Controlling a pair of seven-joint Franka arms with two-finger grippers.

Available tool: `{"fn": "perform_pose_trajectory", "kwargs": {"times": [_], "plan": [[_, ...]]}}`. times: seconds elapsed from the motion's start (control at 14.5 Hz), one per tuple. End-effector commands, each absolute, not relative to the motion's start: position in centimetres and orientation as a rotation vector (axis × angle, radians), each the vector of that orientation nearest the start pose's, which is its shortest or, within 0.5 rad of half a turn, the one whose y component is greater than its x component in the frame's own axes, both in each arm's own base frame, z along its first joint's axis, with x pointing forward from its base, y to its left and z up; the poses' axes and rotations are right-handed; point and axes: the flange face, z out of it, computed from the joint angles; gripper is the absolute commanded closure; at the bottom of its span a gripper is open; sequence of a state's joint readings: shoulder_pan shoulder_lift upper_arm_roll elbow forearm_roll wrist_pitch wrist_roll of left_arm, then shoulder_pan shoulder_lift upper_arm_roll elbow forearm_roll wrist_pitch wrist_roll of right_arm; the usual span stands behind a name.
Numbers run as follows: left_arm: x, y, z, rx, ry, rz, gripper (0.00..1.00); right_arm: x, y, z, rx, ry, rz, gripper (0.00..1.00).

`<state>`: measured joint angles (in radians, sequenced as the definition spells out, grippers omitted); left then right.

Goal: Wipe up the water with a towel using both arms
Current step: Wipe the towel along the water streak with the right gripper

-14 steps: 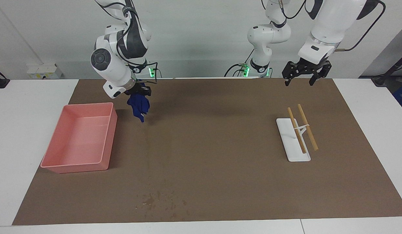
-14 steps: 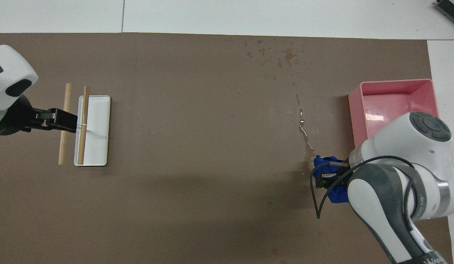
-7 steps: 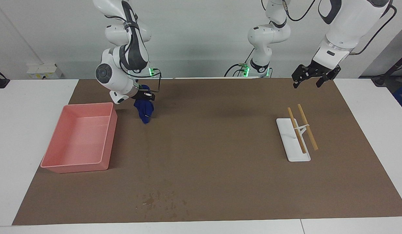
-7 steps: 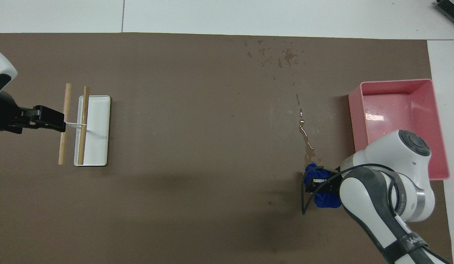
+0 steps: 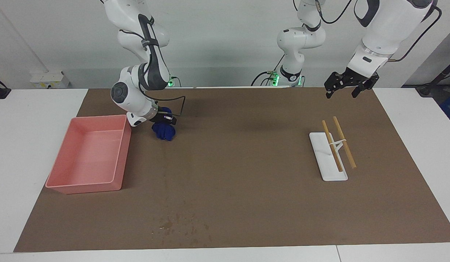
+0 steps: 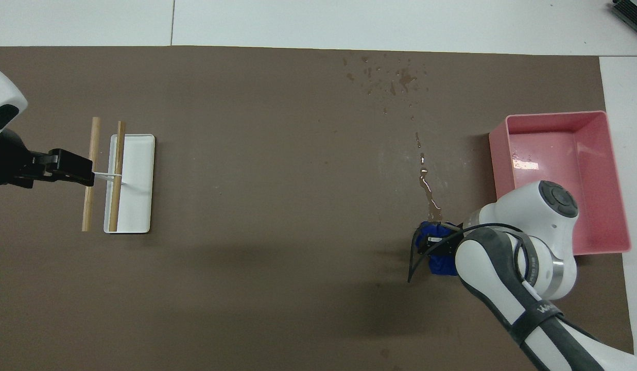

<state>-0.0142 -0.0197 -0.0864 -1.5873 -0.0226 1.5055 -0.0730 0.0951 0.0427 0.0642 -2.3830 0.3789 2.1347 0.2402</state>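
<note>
Towel [image 5: 163,131] bunched beneath right end effector [image 5: 165,119], on mat.

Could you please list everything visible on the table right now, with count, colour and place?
towel: one, deep blue, bunched on the mat beside the pink bin, in the right gripper.
pink bin: one, at the right arm's end.
water: a trail running away from the towel, droplets farther out.
white tray: one, at the left arm's end.
wooden sticks: two, tan, across the tray.
brown mat: one, covering the table.
right gripper: black, shut on the towel.
left gripper: black, open, raised, waiting.
</note>
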Motion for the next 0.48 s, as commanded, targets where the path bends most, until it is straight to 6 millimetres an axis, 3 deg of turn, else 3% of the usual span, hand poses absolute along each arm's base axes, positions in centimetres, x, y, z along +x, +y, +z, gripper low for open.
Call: {"fn": "perform_pose_trajectory", "kwargs": {"times": [0.0,0.28,0.41], "plan": [[53.3,-5.2,62.4,-3.167,0.055,0.106,0.00,46.7,9.9,26.8,-2.833,0.452,0.427,1.00],[53.3,-5.3,62.3,-3.167,0.055,0.108,0.00,48.9,10.1,25.0,-2.845,0.462,0.346,1.00],[53.3,-5.4,62.6,-3.167,0.060,0.101,0.00,50.4,10.3,25.6,-2.854,0.444,0.300,1.00]]}}
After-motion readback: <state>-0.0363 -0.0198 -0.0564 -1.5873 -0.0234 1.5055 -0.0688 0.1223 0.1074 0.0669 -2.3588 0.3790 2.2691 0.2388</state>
